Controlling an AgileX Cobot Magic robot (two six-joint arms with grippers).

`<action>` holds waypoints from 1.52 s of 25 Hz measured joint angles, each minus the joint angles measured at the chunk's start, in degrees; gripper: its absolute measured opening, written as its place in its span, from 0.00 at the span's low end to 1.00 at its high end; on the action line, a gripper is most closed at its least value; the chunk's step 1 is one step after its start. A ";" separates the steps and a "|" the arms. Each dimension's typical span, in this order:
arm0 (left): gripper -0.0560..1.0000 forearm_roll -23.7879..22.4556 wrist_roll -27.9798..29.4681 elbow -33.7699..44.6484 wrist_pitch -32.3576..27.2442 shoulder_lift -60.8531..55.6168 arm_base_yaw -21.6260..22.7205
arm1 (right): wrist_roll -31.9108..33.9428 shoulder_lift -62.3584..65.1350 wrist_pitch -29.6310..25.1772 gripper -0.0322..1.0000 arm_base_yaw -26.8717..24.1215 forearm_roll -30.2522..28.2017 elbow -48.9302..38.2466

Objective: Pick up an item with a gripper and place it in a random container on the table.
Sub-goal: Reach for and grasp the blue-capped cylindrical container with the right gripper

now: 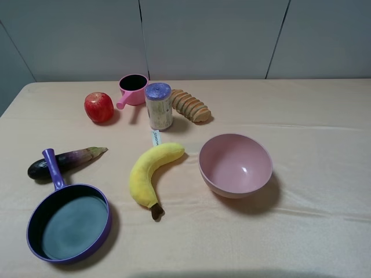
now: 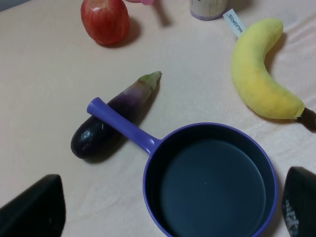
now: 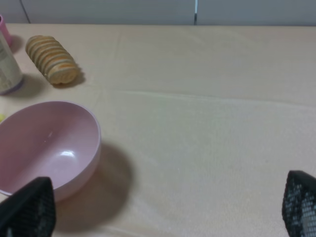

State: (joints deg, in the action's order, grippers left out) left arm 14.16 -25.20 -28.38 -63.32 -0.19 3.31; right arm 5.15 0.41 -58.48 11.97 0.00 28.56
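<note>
Table (image 1: pixel 324 104): beige cloth, a few creases on the right side.

Left gripper (image 2: pixel 166 207): fingertips spread wide, nothing between them, held back off the near side, short of the frying pan. Out of sight in the exterior high view.

Right gripper (image 3: pixel 164 207): also spread wide, holding nothing, held back off the near side, short of the bowl.

Frying pan (image 1: pixel 69 223): purple, dark inside, empty, at the near left. Handle end lying across the eggplant.

Bowl (image 1: pixel 235 165): pale pink, smooth, empty, right of centre.

Banana (image 1: pixel 149 174): yellow, plush-looking, between pan and bowl, brown stem toward the near edge.

Eggplant (image 1: pixel 64 161): dark purple, under the pan handle, green cap pointing toward the banana.

Bread loaf (image 1: pixel 190 105): ridged brown, lying just right of the canister.

Canister (image 1: pixel 159 107): upright, beige label, purple top, toward the far side between pot and loaf, behind the banana's tip. Free of both grippers, well apart from the bowl.

Pot (image 1: pixel 133 88): small, pink, handled, just left of and behind the canister.

Apple (image 1: pixel 99 107): red, left of the pot.

Tag (image 1: pixel 155 138): white, at the banana's tip.
</note>
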 joint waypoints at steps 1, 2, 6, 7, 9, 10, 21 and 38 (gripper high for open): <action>0.89 0.00 0.00 0.00 0.00 0.00 0.00 | 0.00 0.00 0.00 0.70 0.00 0.00 0.00; 0.89 0.00 0.00 0.00 0.00 0.00 0.00 | 0.00 0.00 0.00 0.70 0.00 0.00 0.00; 0.89 0.00 0.00 0.00 0.00 0.00 0.00 | 0.00 0.00 0.00 0.70 0.00 0.00 0.00; 0.89 0.00 0.00 0.00 0.00 0.00 0.00 | 0.00 0.00 0.00 0.70 0.00 0.00 0.00; 0.89 0.00 0.00 0.00 0.00 0.00 0.00 | 0.00 0.00 0.00 0.70 0.00 0.00 0.00; 0.89 0.00 0.00 0.00 0.00 0.00 0.00 | 0.00 0.00 0.00 0.70 0.00 0.00 0.00; 0.89 0.00 0.00 0.00 0.00 0.00 0.00 | 0.00 0.00 0.00 0.70 0.00 0.00 0.00; 0.89 0.00 0.00 0.00 0.00 0.00 0.00 | 0.00 0.00 0.00 0.70 0.00 0.00 0.00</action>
State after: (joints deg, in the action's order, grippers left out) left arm 14.16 -25.20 -28.38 -63.32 -0.19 3.31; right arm 5.15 0.41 -58.48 11.97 0.00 28.56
